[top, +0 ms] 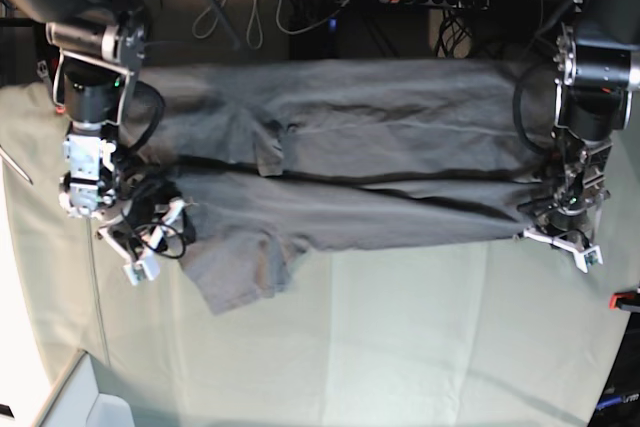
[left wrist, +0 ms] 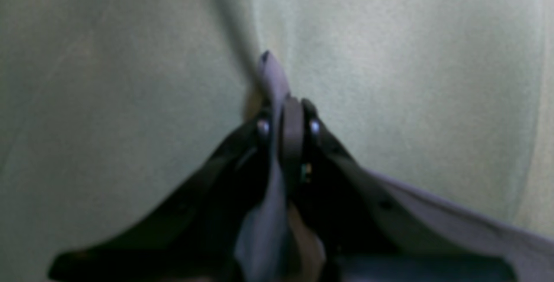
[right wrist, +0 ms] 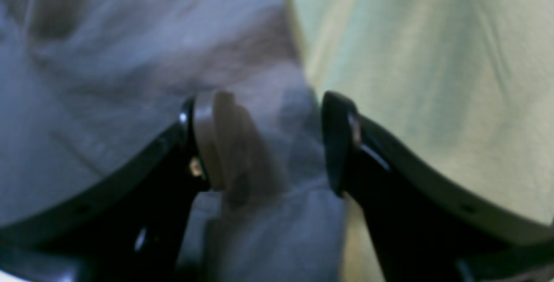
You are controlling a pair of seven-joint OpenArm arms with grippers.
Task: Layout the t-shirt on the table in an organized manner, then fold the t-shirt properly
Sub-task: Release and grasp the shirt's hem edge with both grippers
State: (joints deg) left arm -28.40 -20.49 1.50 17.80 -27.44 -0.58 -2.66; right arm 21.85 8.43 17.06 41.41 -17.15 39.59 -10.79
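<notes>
Left wrist view
- Left end effector (left wrist: 288, 120): clenched on a thin tongue of the t-shirt (left wrist: 272, 74); grey cloth sticks up past the tips and trails back between the fingers.
- Cloth run: a taut grey edge leaves the pinch toward the lower right of the view.
- Bench (left wrist: 411, 57): pale green cover lies under and ahead of the tips.

Right wrist view
- Right end effector (right wrist: 270, 139): released, jaws standing wide apart, nothing pinched.
- T-shirt (right wrist: 130, 57): wrinkled grey cloth fills the left of the view and passes beneath the gap; one finger is over the shirt, the other over the bench (right wrist: 433, 57), so the gap spans the shirt's edge.
- Contact: whether the tips touch the cloth cannot be told through the blur.

Base view
- T-shirt (top: 350, 137): spread lengthwise across the far part of the bench (top: 400, 347), a long crease through its middle, one sleeve jutting toward the near side.
- Left end effector (top: 560, 232): at the shirt's near corner on the view's right, arm reaching steeply down.
- Right end effector (top: 140, 252): low at the shirt's opposite end, among cables.
- Progress, as judged: layout largely done, the cloth wrinkled in places; folding seems at its start, one corner gripped, the other not yet taken.
</notes>
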